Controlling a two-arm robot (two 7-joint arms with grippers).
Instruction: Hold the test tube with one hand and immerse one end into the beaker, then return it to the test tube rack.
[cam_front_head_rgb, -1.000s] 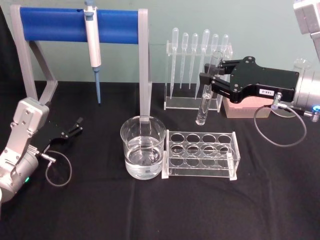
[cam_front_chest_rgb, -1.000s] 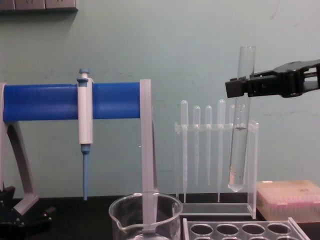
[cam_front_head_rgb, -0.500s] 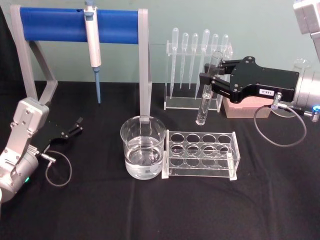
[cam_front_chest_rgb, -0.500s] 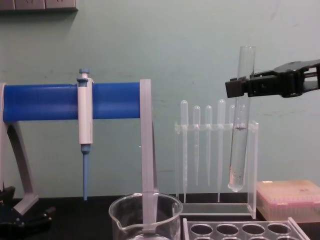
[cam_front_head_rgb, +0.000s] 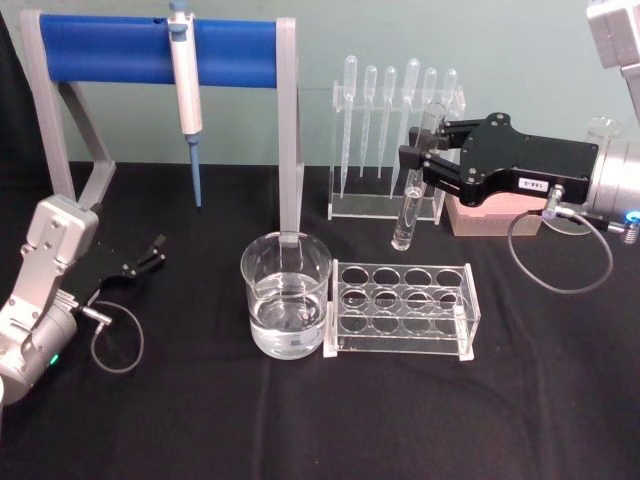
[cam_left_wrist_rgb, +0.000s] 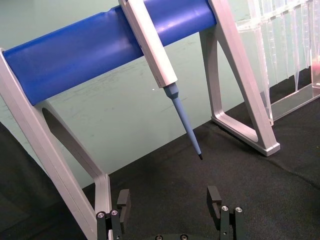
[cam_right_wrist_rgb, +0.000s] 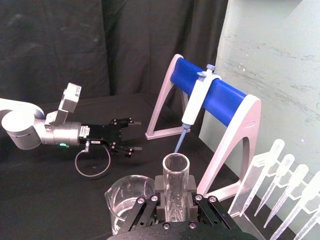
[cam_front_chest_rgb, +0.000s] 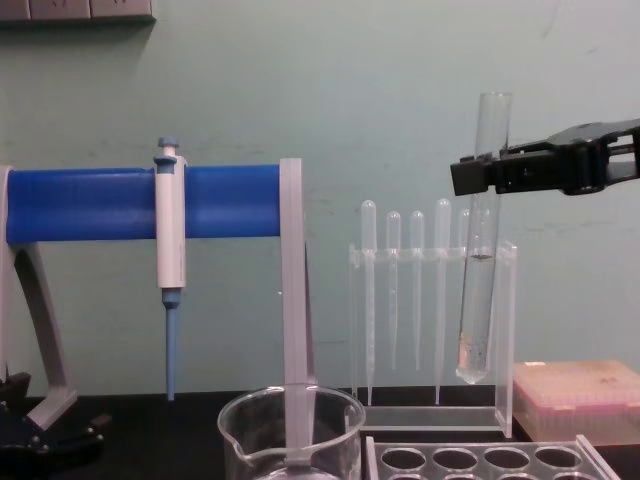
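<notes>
Item 1, nearest: beaker (cam_front_head_rgb: 286, 300), part-filled with clear liquid. The test tube rack (cam_front_head_rgb: 402, 310) stands just beside it, holes vacant.

Item 2: my left pincer (cam_front_head_rgb: 152, 252), parked at the left, jaws apart, empty.

Item 3: my right pincer (cam_front_head_rgb: 418, 152), clamped on the test tube (cam_front_head_rgb: 405, 215), which is upright and aloft behind the rack. Step, as I judge: hold the tube still above the table. Next: shift left, lower round end in.

Item 4: white label (cam_front_head_rgb: 529, 184) on right pincer, unreadable.
</notes>
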